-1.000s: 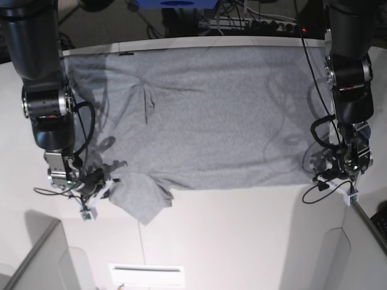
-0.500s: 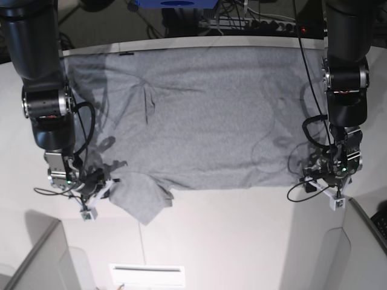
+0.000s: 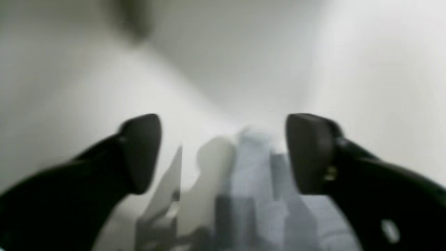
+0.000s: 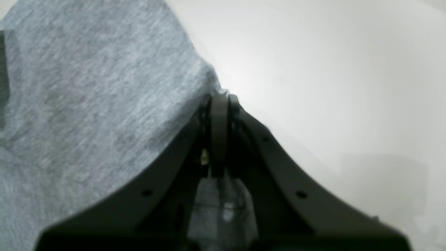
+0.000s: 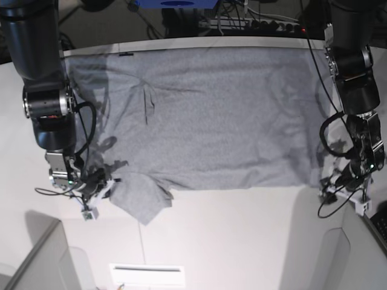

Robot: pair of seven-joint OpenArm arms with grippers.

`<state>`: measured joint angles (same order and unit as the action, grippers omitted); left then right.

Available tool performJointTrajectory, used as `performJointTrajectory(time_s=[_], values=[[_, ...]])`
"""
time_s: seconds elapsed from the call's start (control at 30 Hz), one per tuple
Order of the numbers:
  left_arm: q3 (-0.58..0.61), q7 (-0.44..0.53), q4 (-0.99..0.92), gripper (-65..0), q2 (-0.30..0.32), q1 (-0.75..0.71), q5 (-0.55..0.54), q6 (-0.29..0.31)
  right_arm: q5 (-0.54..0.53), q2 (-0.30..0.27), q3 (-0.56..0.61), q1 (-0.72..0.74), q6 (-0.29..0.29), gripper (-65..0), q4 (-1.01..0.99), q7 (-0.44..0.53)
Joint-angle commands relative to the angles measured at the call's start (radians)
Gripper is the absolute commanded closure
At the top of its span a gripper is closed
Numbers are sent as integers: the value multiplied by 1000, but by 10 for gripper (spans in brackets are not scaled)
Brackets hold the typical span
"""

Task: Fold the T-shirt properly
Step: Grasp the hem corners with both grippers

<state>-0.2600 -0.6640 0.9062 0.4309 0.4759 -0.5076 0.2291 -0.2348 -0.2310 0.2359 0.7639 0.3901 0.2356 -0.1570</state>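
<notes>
**One hand pinching the sleeve, the other spread wide**

My right gripper [image 4: 219, 104] is pressed fully together, and the edge of the grey T-shirt [image 5: 205, 115] is nipped between its tips; the cloth drapes away from my fingers to one side, with bare white table [image 5: 242, 241] on the other. In the overhead view this hand sits at the shirt's near corner, just beside a small rumpled flap of sleeve [image 5: 142, 199] that hangs past the straight hem.

My left gripper [image 3: 223, 153] stands wide apart and has hold of nothing. Its wrist picture is blurred, but I can make out grey cloth low between the two dark fingers [image 3: 143, 150] and pale table beyond. From above, this hand hovers just off the shirt's opposite near corner.

The shirt lies spread flat across the table, plain side up, its far edge along the table's back rim, with a few creases near the middle.
</notes>
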Motion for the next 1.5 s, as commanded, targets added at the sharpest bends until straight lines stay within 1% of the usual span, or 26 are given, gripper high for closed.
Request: performJointTrajectory(time_s=[0.0, 0.03, 0.17, 0.23, 0.4, 0.53, 0.7, 0.87, 0.97, 1.0, 1.03, 1.13, 1.2, 1.33, 1.43, 1.47], values=[[-3, 8, 8, -589, 15, 22, -1, 0, 12, -6, 4, 18, 5, 0, 3, -34], [-3, 8, -3, -601, 15, 24, -1, 0, 12, -6, 4, 18, 5, 0, 3, -36], [-2, 14, -65, -601, 16, 25, 0, 5, 12, -6, 4, 18, 5, 0, 3, -71], [-2, 53, -95, -601, 13, 36, 0, 5, 12, -6, 3, 21, 5, 0, 3, -71], [118, 111, -204, -601, 13, 80, -1, 2, 12, -6, 4, 22, 5, 0, 3, -77], [152, 166, -281, -601, 12, 102, -1, 3, 12, -5, 1, 16, 5, 0, 3, -77], [156, 177, -345, -601, -4, 125, -1, 5, 12, -5, 3, 15, 5, 0, 3, -77], [156, 177, -362, -599, -16, 116, -1, 5, 12, -5, 0, 15, 5, 0, 3, -77], [156, 177, -362, -587, -37, 114, -1, 5, 12, -5, -2, 13, 5, 0, 3, -77], [156, 177, -362, -561, -39, 113, -1, 5, 12, -5, -2, 13, 5, 0, 3, -77], [156, 177, -362, -520, -42, 102, -1, 5, 12, -5, -2, 7, 5, 0, 3, -77], [156, 178, -358, -372, -73, 85, -1, 5, 12, -5, -3, 1, 5, 0, 3, -75], [156, 178, -359, -257, -79, 83, -1, 5, 10, -5, -3, -1, 5, 0, 3, -72], [156, 175, -356, 0, -77, 83, -1, 5, 7, -5, -5, -11, 5, 0, 3, -69], [153, 172, -355, 0, -70, 83, -1, 6, 5, -5, -7, -11, 5, 0, 11, -62], [155, 171, -353, 0, -56, 83, -6, 8, 5, -5, -7, -11, 5, 0, 25, -59]])
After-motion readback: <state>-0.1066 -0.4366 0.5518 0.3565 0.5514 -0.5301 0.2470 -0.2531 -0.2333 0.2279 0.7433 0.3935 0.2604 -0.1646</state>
